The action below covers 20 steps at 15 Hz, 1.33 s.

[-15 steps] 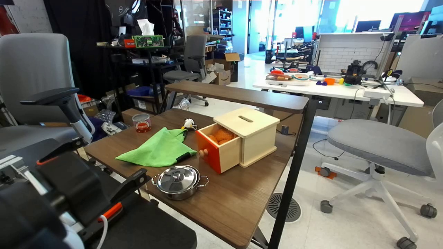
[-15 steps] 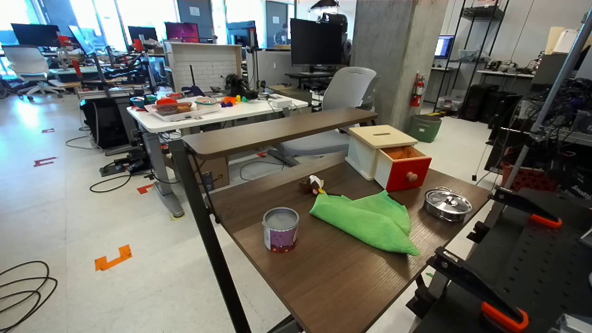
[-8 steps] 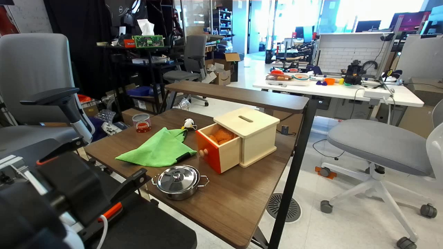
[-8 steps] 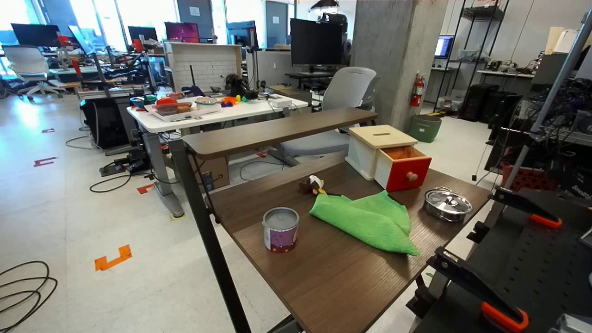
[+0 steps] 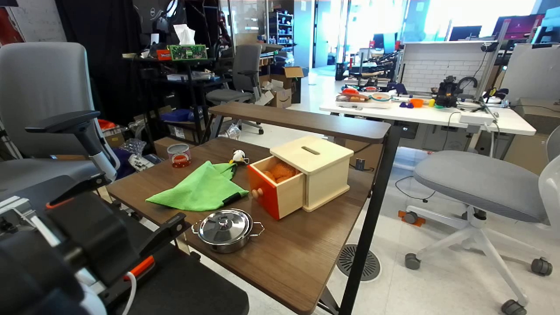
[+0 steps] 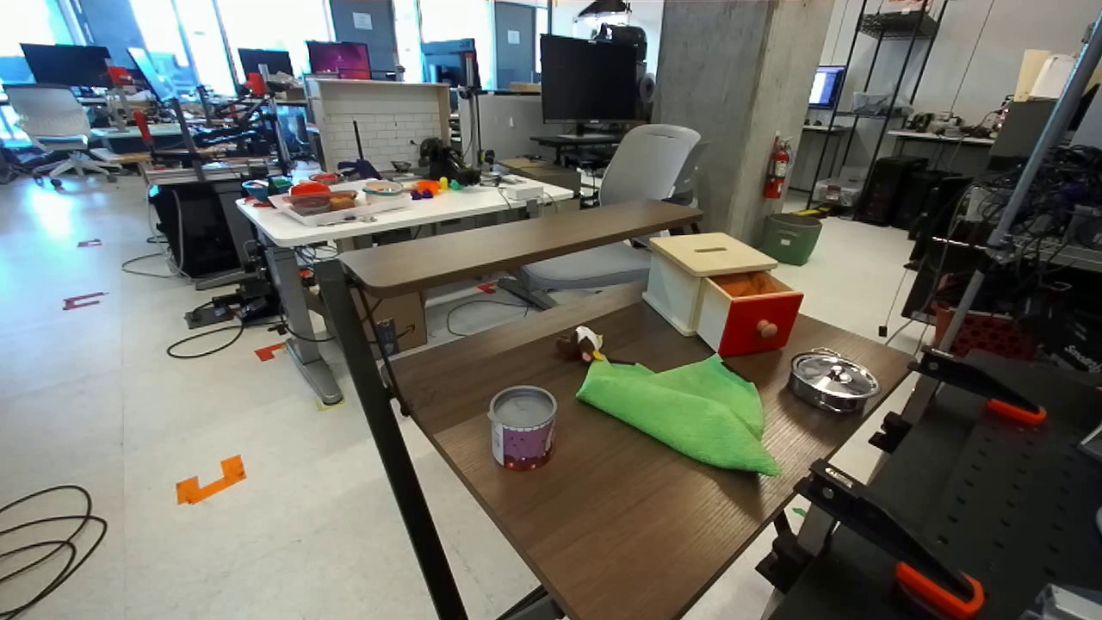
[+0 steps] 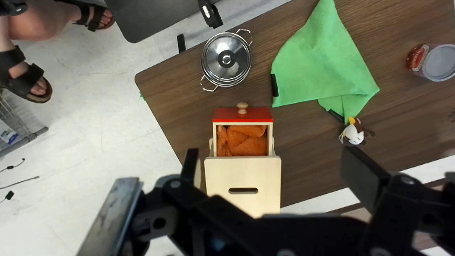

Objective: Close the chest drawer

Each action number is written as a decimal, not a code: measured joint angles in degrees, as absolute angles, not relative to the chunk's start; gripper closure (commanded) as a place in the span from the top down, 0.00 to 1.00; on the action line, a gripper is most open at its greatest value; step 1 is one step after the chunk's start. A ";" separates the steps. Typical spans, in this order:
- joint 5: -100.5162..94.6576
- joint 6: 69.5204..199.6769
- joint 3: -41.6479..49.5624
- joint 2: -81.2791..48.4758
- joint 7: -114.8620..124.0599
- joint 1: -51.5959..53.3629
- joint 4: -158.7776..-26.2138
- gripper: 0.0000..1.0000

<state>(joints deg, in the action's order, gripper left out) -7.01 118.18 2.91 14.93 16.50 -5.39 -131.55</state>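
Observation:
The chest drawer is part-way out of its pale wood chest (image 5: 328, 183), which also shows in an exterior view (image 6: 676, 288). Its orange-red front panel with a round knob shows in both exterior views (image 5: 264, 192) (image 6: 758, 323) and in the wrist view (image 7: 227, 114). Orange fluffy cloth (image 7: 249, 140) lies inside the drawer. In the wrist view my gripper (image 7: 271, 153) is open and empty, with its fingers wide apart. It looks down from above the chest, whose lid (image 7: 243, 172) appears between the fingers, nearer the left one. The gripper is outside both exterior views.
A lidded metal pot (image 7: 226, 60) stands in front of the drawer knob. A green cloth (image 7: 320, 67), a small bird toy (image 7: 353, 133) and a can (image 7: 435, 62) lie or stand to the side. A raised shelf (image 5: 302, 122) runs behind the chest. Black clamps (image 6: 887, 525) hold the table edge.

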 measured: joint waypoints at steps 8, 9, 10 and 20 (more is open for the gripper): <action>-6.55 137.06 5.05 6.95 18.05 -7.53 -143.75 1.00; -6.61 140.05 5.31 5.66 18.25 -7.61 -144.88 1.00; -6.89 143.61 5.62 4.20 18.51 -7.70 -145.87 1.00; -16.15 157.52 8.41 -7.10 26.56 -8.63 -144.80 1.00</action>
<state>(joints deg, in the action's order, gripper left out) -16.15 157.52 8.41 -7.10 26.56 -8.63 -144.80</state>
